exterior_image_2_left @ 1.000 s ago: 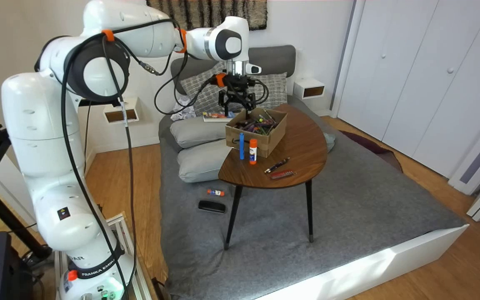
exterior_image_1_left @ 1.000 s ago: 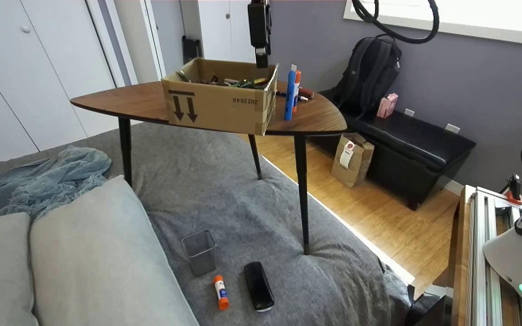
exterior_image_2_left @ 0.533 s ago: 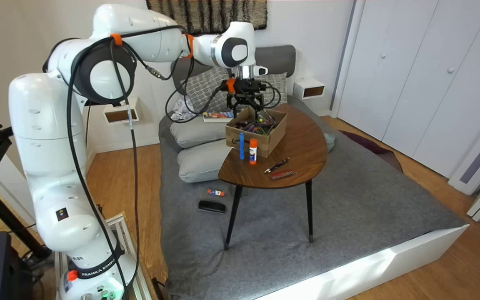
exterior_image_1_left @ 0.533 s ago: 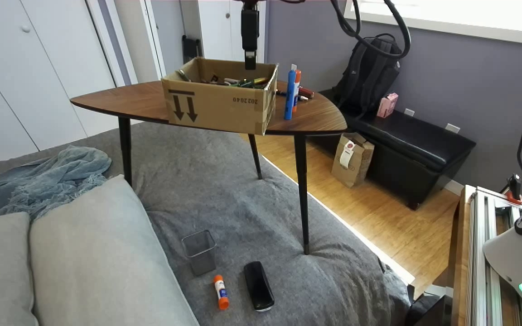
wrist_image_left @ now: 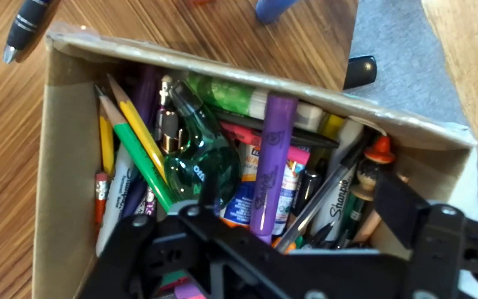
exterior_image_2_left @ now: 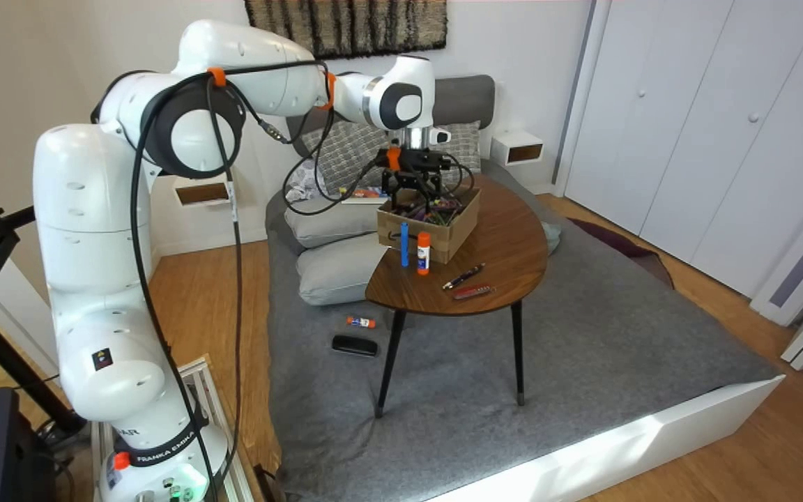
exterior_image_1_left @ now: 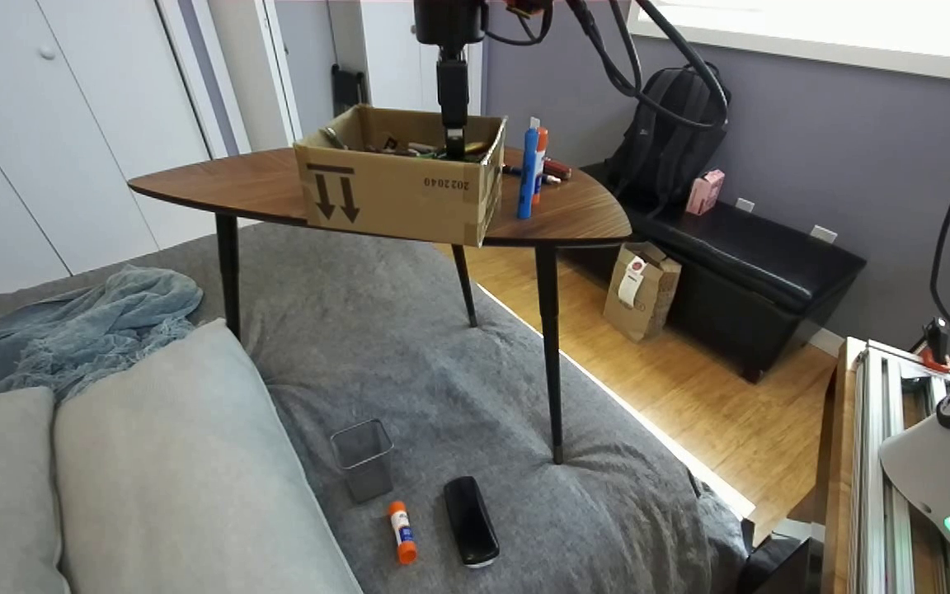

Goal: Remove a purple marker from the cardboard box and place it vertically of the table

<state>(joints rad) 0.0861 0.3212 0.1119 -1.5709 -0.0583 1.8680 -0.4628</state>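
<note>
The cardboard box (exterior_image_1_left: 388,198) stands on the brown wooden table (exterior_image_2_left: 506,237) and is full of pens, markers and pencils. A thick purple marker (wrist_image_left: 273,162) lies on top of the pile in the wrist view. I cannot pick it out in the exterior views. My gripper (wrist_image_left: 305,193) is open, with one finger on each side of the marker's lower part in that view and the marker closer to the left finger. In an exterior view a fingertip of the gripper (exterior_image_1_left: 454,147) is below the box's rim. The marker's lower end is partly hidden by the gripper.
A blue marker (exterior_image_2_left: 404,244) and an orange-capped glue stick (exterior_image_2_left: 423,254) stand upright on the table close to the box. A dark pen (exterior_image_2_left: 463,277) and a red item (exterior_image_2_left: 472,292) lie near the table's edge. The box walls (wrist_image_left: 62,166) surround the fingers.
My gripper has moved across above the box, then down, so its fingertips are now inside the box. The box and the things on the table have not moved.
</note>
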